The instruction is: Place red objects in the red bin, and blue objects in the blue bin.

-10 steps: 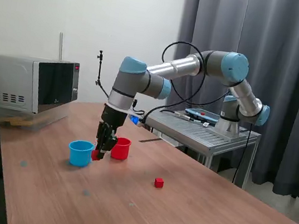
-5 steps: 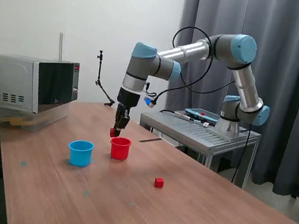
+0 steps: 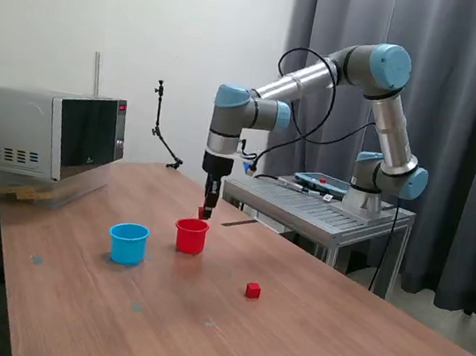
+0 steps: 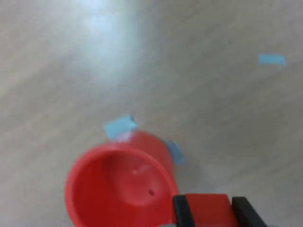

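Note:
My gripper is shut on a tiny red cube and holds it just above and behind the red cup. In the wrist view the cube sits between the black fingers, at the rim of the red cup, which looks empty. The light blue cup stands on the table to the exterior view's left of the red cup. A second red cube lies on the table to the exterior view's right. No dark blue cubes show.
A microwave stands at the back on the exterior view's left. A metal cart carries the arm's base at the back on the exterior view's right. Small blue tape marks lie on the wooden table.
My gripper stayed at the same height with the red cube and moved to the exterior view's right, to above the red cup's back rim.

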{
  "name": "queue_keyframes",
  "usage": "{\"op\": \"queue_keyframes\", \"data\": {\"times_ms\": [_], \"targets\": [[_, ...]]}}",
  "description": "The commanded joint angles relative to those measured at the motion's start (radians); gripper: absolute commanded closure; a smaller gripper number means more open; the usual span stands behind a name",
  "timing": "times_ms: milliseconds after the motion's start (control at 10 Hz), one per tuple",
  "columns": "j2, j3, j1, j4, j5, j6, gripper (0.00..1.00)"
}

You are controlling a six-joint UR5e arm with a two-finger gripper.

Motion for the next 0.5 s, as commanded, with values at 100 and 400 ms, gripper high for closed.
{"op": "queue_keyframes", "data": {"times_ms": [100,400], "targets": [[-0.008,0.047,-0.020,-0.001,0.001,0.048,1.00],[-0.010,0.050,-0.046,-0.001,0.001,0.051,1.00]]}}
